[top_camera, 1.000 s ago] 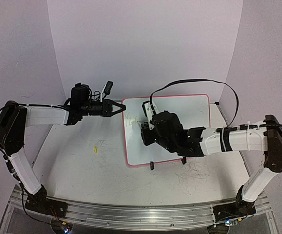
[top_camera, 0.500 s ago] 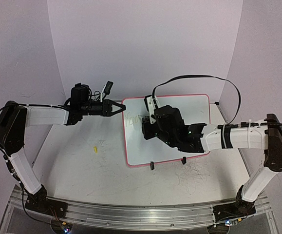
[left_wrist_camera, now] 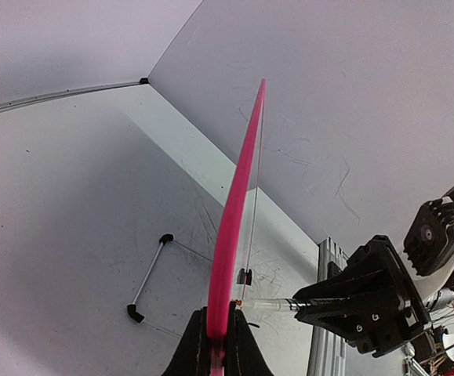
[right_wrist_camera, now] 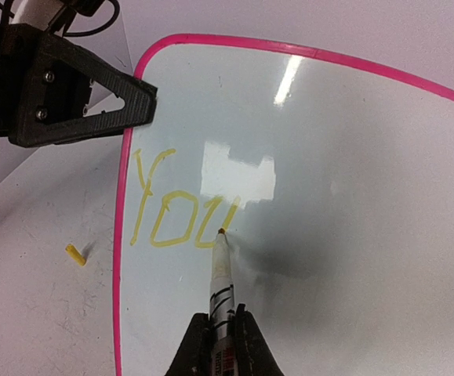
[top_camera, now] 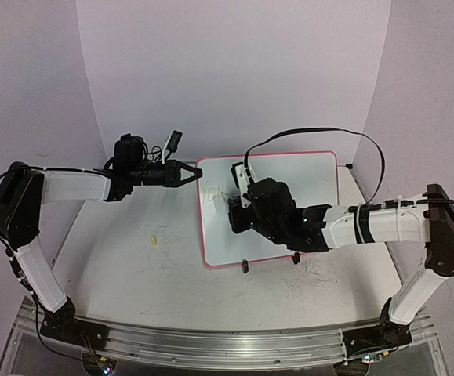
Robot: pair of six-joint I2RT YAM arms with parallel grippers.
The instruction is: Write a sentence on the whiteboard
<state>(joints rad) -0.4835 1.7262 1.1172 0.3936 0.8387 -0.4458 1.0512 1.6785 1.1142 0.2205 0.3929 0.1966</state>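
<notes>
Mid-sentence at the writing station: the right end effector (right_wrist_camera: 220,333) is clamped tight around a slim yellow-inked marker pen (right_wrist_camera: 221,274). The pen's tip touches the large white rectangular whiteboard with a thin pink border (right_wrist_camera: 352,157) just ahead of the fingers. The yellow-green handwritten sentence (right_wrist_camera: 179,211) so far reads only "You" and sits immediately left of the tip, so most of the task appears to remain.

Across the board, the left end effector (left_wrist_camera: 220,329) is pinched shut on the pink border, steadying the edge nearest the first letter. Seen from above, the whiteboard (top_camera: 305,176) stands propped at a tilt on the scuffed white desk (top_camera: 132,266) directly between the two arms. A small yellow cap-like piece (top_camera: 154,239) lies on the desk below the left end effector (top_camera: 189,174), well clear of the board.

The likely hazards are these. If the left clamp slips, the board could shift under the pen and skew the line. Too much downward pressure could tilt the marker in its grip. The pale ink may also be hard to read against the glare on the board.

No container of any kind is visible.
</notes>
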